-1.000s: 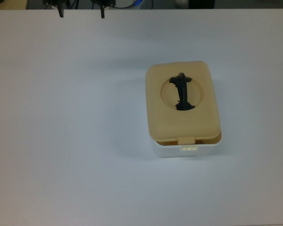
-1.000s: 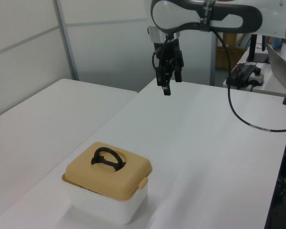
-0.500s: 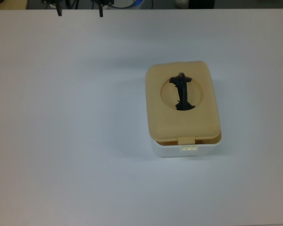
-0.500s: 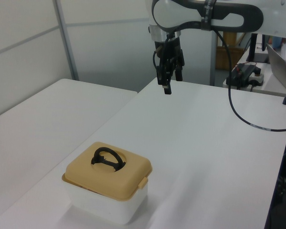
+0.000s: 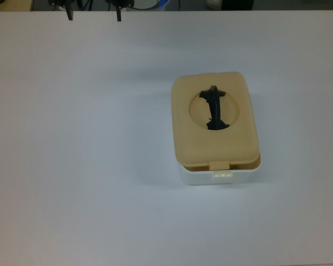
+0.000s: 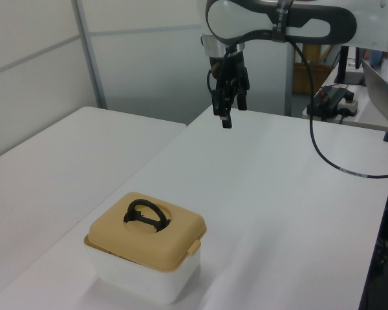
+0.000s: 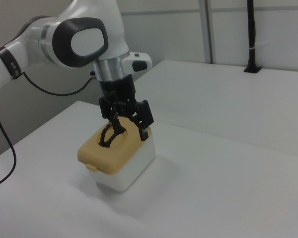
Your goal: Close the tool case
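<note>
While the tan plastic lid with its round recess (image 5: 215, 120) sits on the white rectangular plastic tub (image 5: 221, 176) but not latched, the closing step looks unfinished.
Resting toward the top view's right on the plain white table (image 5: 83, 155), the tool case shows, in the top view, a dark slit between lid and tub along its near edge, beside the small tan tab (image 5: 219, 165); the black arched handle (image 6: 145, 213) stands up from the recess. Hanging well above and apart from the case in the left view, the black two-finger gripper (image 6: 229, 116) holds nothing, its fingers spread, as the right view shows most clearly. By judgement, the next move calls for descending onto the lid's raised end and pressing until it seats. The top and left views reveal the gap; only the side views show the white arm (image 7: 69, 37).
</note>
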Motion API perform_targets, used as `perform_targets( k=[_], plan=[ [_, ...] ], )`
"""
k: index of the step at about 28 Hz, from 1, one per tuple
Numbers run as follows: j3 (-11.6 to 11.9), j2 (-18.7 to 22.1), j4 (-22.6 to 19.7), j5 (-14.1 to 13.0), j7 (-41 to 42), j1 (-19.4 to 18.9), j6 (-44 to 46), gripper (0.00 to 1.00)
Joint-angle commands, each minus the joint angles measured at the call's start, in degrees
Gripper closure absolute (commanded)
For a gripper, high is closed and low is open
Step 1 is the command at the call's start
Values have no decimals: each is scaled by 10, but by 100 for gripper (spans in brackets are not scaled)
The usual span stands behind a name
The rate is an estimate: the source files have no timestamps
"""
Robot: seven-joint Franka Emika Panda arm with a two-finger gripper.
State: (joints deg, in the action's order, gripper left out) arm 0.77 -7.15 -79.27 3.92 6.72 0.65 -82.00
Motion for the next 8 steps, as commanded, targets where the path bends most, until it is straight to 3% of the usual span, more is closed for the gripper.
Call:
perform_targets(
  k=[1,8],
  plan=[
    [5,7,-16,-3,17,-1,-18,0],
    [6,6,-16,-2,17,0,-22,0]
  ],
)
